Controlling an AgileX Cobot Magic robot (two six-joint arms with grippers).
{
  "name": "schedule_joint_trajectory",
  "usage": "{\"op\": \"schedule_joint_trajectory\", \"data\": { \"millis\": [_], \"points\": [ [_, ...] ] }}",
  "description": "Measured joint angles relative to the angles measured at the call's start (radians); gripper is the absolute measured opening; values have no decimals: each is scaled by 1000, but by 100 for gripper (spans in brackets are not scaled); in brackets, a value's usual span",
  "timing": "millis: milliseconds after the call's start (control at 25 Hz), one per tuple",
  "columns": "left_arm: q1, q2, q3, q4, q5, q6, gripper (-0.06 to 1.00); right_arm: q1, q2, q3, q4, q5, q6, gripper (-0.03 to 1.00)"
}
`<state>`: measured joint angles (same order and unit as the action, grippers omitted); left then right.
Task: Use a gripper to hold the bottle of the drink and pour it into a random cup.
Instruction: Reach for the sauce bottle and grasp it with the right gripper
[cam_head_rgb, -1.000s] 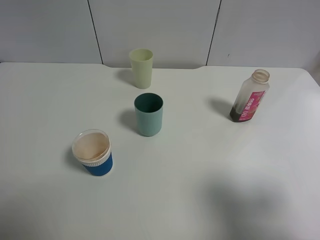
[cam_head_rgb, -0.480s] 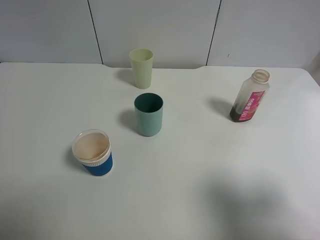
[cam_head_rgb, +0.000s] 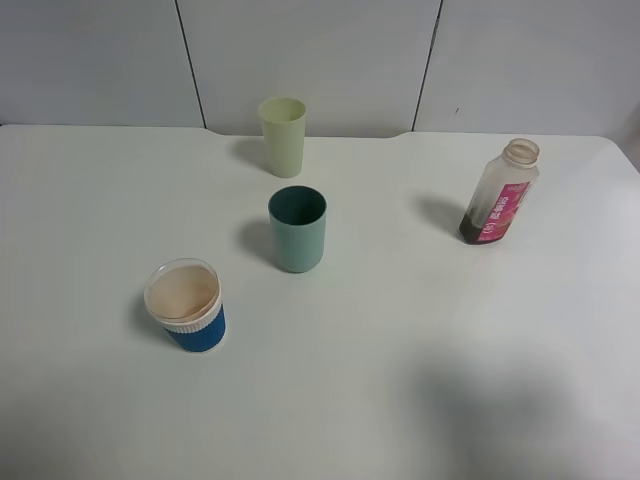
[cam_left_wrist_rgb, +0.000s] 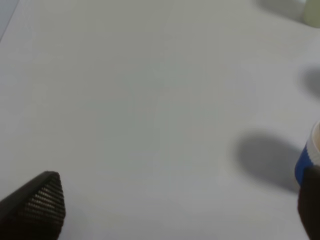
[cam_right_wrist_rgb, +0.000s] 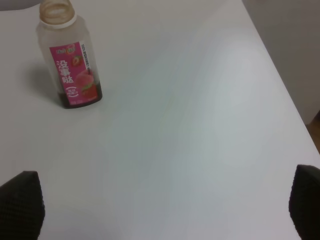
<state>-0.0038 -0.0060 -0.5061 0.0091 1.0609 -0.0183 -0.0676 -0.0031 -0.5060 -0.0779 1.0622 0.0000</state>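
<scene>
Nothing has shifted since a second ago: on the white worktop (cam_head_rgb: 400, 350) the bottle of the drink (cam_head_rgb: 500, 195) stands upright and uncapped at the far right, well apart from the teal cup (cam_head_rgb: 297, 230). The right end effector (cam_right_wrist_rgb: 160, 205) gapes wide and empty, short of it; the left end effector (cam_left_wrist_rgb: 170, 210) looks released too. Nearly empty thin plastic is probably light, squashable and slick, so grip the labelled middle. Its magenta label (cam_right_wrist_rgb: 72, 70) carries white Chinese characters, clear enough to read.

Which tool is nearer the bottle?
Right. The right tool faces the bottle, apart from it; the left tool is beside the blue cup, which stands far from the bottle.
</scene>
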Motion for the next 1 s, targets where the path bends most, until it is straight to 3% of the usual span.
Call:
{"op": "schedule_joint_trajectory", "data": {
  "millis": [800, 1000],
  "points": [
    [0, 0, 0, 0, 0, 0, 93, 1, 0, 0, 0, 0, 0, 97],
    [0, 0, 0, 0, 0, 0, 93, 63, 0, 0, 0, 0, 0, 97]
  ]
}}
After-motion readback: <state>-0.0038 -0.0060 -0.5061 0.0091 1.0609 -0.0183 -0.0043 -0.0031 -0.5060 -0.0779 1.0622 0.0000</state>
